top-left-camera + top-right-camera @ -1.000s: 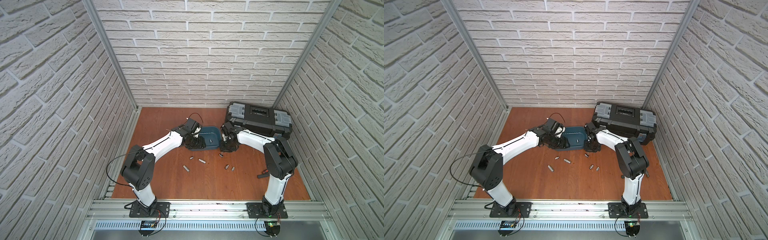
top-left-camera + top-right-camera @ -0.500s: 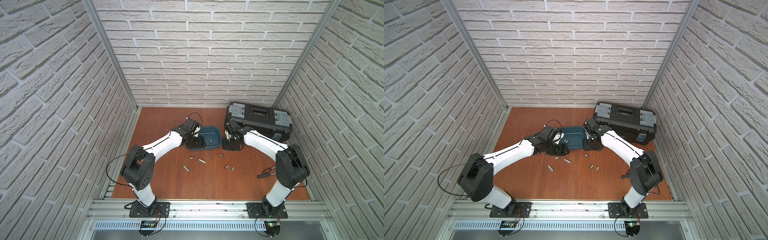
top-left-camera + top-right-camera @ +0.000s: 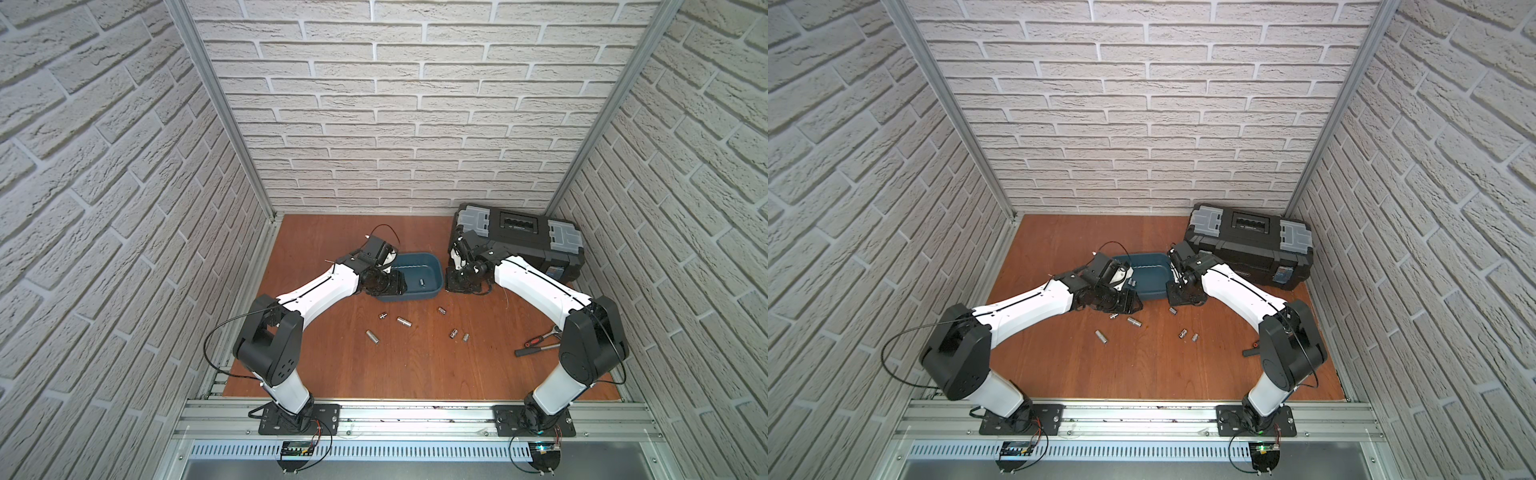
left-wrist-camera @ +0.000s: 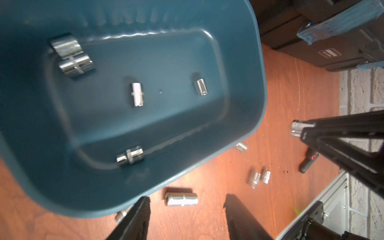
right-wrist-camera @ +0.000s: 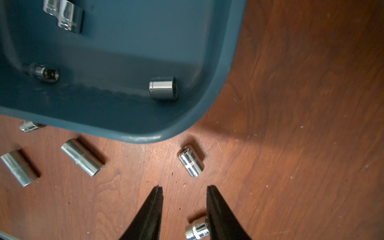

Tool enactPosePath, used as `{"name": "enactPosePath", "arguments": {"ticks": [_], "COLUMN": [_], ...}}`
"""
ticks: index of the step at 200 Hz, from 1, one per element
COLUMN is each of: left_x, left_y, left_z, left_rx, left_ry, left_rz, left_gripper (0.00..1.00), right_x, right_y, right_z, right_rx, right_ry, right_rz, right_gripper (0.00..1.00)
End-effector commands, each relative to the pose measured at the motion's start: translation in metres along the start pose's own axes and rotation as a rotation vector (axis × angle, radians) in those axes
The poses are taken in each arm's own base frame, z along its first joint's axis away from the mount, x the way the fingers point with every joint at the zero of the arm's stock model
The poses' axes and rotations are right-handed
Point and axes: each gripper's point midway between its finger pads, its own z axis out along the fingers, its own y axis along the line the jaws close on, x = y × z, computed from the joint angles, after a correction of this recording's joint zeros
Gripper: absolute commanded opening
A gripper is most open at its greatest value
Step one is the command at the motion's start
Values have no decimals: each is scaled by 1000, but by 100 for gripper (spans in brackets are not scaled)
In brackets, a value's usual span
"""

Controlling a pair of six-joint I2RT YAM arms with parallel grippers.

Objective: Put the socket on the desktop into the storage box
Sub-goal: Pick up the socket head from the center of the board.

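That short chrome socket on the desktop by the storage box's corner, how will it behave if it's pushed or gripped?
The socket lies on its round side on the flat desktop, so a nudge would probably roll it. Its polished chrome looks slippery. Seemingly metal, it's likely stiff, hefty.

Both top views bright and even, light from overhead; brick walls (image 3: 415,124) crisp, their lines bowing toward the edges. Desktop (image 3: 415,374) evenly lit, soft faint shadows under my arms (image 3: 320,291). My left wrist view dimmer and smeared: storage box (image 4: 245,104) wall soft, sockets (image 4: 137,94) inside streaked with white glare. My right wrist view sharper: sockets on the wood throw short dark shadows, a warm bright patch beside the box corner, my fingers (image 5: 150,218) close to the lens black and blurred
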Motion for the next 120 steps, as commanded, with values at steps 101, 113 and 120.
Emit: {"name": "enactPosePath", "arguments": {"ticks": [101,113,120], "left_x": [7,8,9], "left_y": [31,34,36], "left_z": [-30,-32,-32], "left_rx": [-52,-56,-57], "left_ry": [-95,-96,-95], "left_rz": [-71,-78,-80], "left_gripper": [64,64,64], "right_x": [-35,-37,-39], "right_y": [53,55,56], "right_z": [30,37,39], "right_rx": [-48,-46,-44], "right_ry": [38,47,50], "right_rz": [-91,-92,-95], "right_gripper": [26,26,26]}}
